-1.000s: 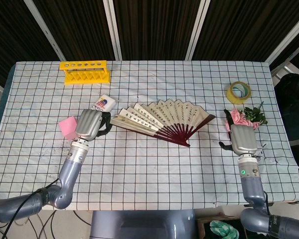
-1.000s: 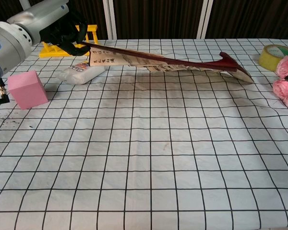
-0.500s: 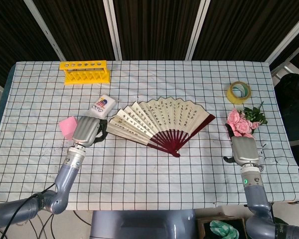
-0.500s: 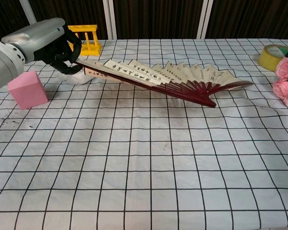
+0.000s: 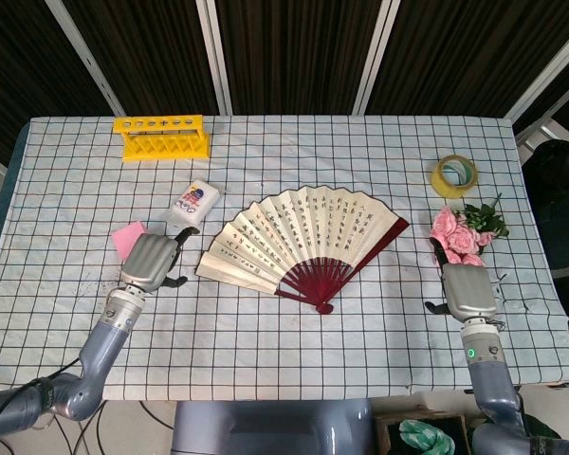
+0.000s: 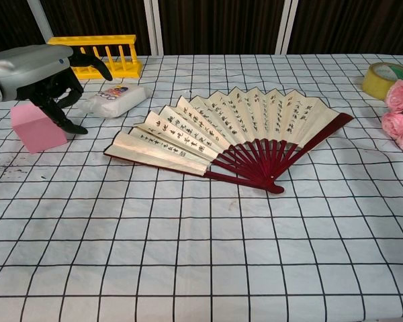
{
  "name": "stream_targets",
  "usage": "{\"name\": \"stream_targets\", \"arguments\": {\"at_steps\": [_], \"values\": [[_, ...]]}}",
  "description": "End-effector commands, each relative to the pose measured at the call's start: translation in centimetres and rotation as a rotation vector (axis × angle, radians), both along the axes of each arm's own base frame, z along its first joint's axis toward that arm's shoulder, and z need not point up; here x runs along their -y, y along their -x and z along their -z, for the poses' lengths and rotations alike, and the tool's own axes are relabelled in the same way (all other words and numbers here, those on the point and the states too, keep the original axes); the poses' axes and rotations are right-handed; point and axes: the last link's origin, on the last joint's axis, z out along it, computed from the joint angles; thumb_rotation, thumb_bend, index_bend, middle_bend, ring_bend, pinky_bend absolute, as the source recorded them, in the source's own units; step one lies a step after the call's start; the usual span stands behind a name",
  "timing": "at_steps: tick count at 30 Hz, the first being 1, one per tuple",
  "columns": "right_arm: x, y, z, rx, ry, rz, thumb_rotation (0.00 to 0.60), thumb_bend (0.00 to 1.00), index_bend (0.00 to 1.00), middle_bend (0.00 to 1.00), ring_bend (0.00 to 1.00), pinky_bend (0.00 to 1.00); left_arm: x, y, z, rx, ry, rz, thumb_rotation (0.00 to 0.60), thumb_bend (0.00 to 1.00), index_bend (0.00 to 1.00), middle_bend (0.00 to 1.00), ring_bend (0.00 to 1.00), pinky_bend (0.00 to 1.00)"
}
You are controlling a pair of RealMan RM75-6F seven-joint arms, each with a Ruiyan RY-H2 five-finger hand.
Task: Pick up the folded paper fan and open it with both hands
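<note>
The checked table [image 5: 294, 341] carries one paper fan [image 5: 299, 232], spread wide and lying flat near the middle with its dark red ribs toward the robot, which reads as the opening done and the fan set down. One left hand [image 5: 150, 262] hangs just off the fan's left edge, fingers apart and holding nothing, while one right hand [image 5: 468, 291] sits well apart by the flowers, and I cannot tell how its fingers lie. Around them: one yellow rack [image 5: 162, 136], one bunch of pink roses [image 5: 465, 230], one tape roll [image 5: 454, 174], one white packet [image 5: 193, 203], one pink block [image 5: 127, 236].
</note>
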Motion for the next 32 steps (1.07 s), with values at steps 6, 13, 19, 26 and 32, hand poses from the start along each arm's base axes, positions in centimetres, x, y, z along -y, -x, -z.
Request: {"name": "stream_targets", "arguments": {"at_steps": [6,13,19,26,32], "values": [[-1.3,0.2,-2.3,0.009,0.049,-0.040,0.600,0.03,0.00,0.60,0.71,0.64,2.5,2.1,-4.7,0.027,-0.085,-0.020,0.600,0.00,0.14,0.45,0.50,0.50],[-4.5,1.5,-6.0,0.000,0.105,-0.078,0.600,0.03,0.00,0.14,0.21,0.33,6.2,4.6,-10.1,0.041,-0.224,0.003,0.600,0.00,0.03,0.10,0.14,0.16],[-8.2,4.2,-9.0,-0.018,0.176,-0.055,0.600,0.03,0.00,0.00,0.00,0.19,9.3,7.7,-13.4,0.021,-0.312,-0.077,0.600,0.00,0.00,0.00,0.03,0.04],[-12.0,6.8,-11.4,-0.030,0.245,-0.034,0.600,0.02,0.00,0.00,0.00,0.19,13.5,11.4,-15.5,-0.017,-0.394,-0.137,0.600,0.00,0.00,0.00,0.00,0.00],[-13.5,8.6,-11.9,-0.023,0.309,-0.027,0.600,0.02,0.00,0.00,0.00,0.19,16.3,14.6,-16.0,-0.050,-0.456,-0.171,0.600,0.00,0.00,0.00,0.00,0.00]]}}
